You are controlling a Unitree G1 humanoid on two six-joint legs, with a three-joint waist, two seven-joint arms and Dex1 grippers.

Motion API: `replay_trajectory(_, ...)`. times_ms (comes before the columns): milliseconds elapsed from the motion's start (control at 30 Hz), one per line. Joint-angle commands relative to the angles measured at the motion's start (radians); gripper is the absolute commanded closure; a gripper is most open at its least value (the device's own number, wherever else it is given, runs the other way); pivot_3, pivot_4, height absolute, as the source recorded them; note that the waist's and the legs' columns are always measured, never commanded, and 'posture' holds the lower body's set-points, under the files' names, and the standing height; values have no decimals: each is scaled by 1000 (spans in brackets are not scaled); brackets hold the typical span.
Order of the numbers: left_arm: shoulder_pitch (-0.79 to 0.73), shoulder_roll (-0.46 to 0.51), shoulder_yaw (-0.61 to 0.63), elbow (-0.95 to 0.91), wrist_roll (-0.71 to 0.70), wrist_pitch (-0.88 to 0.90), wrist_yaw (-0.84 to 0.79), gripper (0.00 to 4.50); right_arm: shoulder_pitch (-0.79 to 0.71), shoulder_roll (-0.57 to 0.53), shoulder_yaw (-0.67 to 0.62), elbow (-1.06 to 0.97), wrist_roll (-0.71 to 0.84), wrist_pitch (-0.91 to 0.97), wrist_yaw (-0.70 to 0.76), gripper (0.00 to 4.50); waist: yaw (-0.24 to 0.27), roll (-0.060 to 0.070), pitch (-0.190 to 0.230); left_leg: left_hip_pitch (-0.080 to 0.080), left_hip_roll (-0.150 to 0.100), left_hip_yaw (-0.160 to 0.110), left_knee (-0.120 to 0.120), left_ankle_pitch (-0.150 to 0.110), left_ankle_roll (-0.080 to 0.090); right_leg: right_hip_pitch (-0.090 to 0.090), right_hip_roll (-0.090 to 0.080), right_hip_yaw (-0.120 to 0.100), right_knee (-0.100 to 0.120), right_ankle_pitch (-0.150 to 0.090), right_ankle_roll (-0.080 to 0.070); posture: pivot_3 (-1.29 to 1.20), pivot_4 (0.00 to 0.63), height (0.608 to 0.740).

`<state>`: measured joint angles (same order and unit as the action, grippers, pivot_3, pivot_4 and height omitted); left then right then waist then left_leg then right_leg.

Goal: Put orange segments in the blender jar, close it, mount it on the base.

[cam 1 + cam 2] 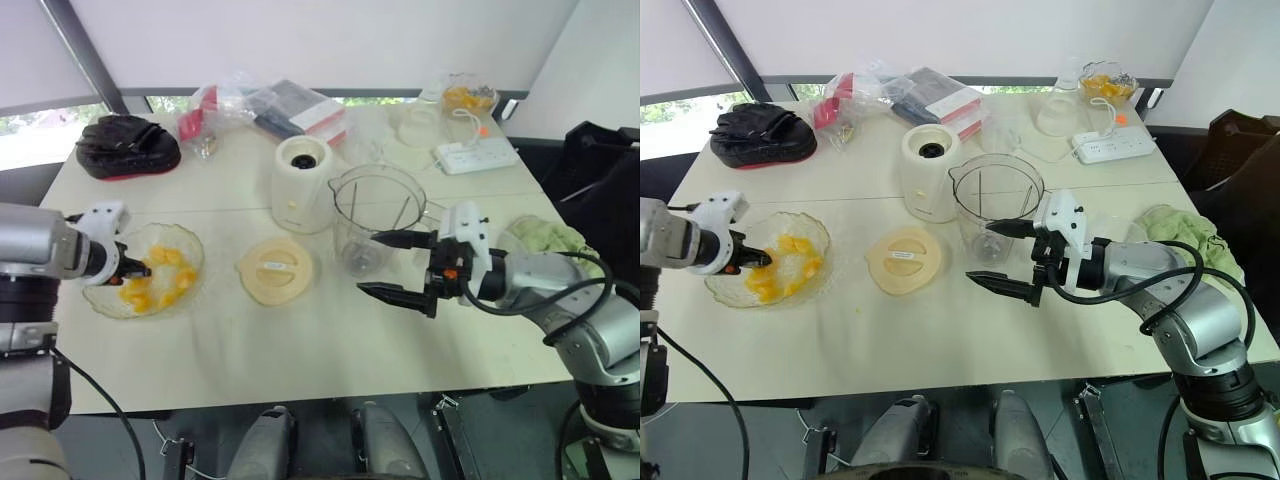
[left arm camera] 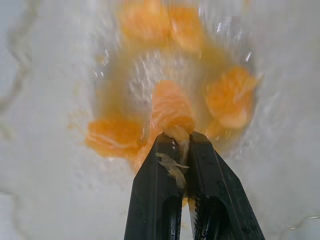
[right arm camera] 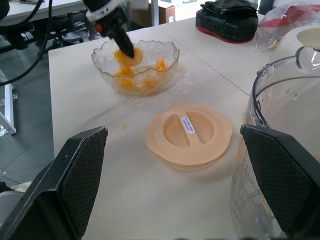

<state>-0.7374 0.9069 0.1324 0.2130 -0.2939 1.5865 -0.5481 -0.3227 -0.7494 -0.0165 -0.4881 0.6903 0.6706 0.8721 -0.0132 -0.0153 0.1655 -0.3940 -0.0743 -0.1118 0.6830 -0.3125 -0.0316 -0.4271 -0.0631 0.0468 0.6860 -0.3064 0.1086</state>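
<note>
A clear glass bowl (image 1: 190, 245) of orange segments (image 1: 165, 285) sits at the table's left. My left gripper (image 1: 138, 270) is down inside it, shut on one orange segment (image 2: 170, 107) held just above the others. The clear blender jar (image 1: 378, 200) stands upright and uncovered at the table's middle, with its cream lid (image 1: 275, 268) lying flat to its left and the cream base (image 1: 303, 183) behind that. My right gripper (image 1: 366, 263) is wide open well above the table, just in front of the jar, gripping nothing.
A black padded mitt (image 1: 128, 145) lies at the back left, plastic bags and packets (image 1: 290, 105) at the back middle. A white power strip (image 1: 475, 155) and a second bowl of fruit (image 1: 465, 97) are at the back right. A green cloth (image 1: 545, 235) lies behind my right arm.
</note>
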Motion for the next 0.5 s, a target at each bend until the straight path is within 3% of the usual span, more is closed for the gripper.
replay_trajectory(33, -22, -42, 215, -123, 7, 18, 61, 4286, -2, -14, -28, -23, 2, -14, 11, 0, 0, 0, 0, 0, 0, 0, 0, 0, 0, 0, 0, 0, 0, 0, 0, 0, 150, 740)
replay_trajectory(267, -125, -186, 367, -307, -60, 13, 102, 4286, -6, -27, -38, 0, -19, -28, 19, 0, 5, -4, 0, 0, 0, 0, 2, 0, 0, 1, 0, -1, 0, 0, 0, 0, 150, 740)
replay_trajectory(400, -247, -233, 330, -266, -109, -160, 68, 4286, 11, -29, -57, -21, -27, -26, -1, 0, 3, -5, 0, 0, 0, 0, 1, 0, 0, 1, 0, -1, 0, 0, 0, 0, 150, 740)
replay_trajectory(500, -336, -245, 212, -160, -129, -331, -32, 4286, 38, -20, -64, -46, -45, -36, -27, 0, 4, -5, 0, 0, 0, 0, 1, 0, 0, 1, 0, -1, 0, 0, 0, 0, 150, 740)
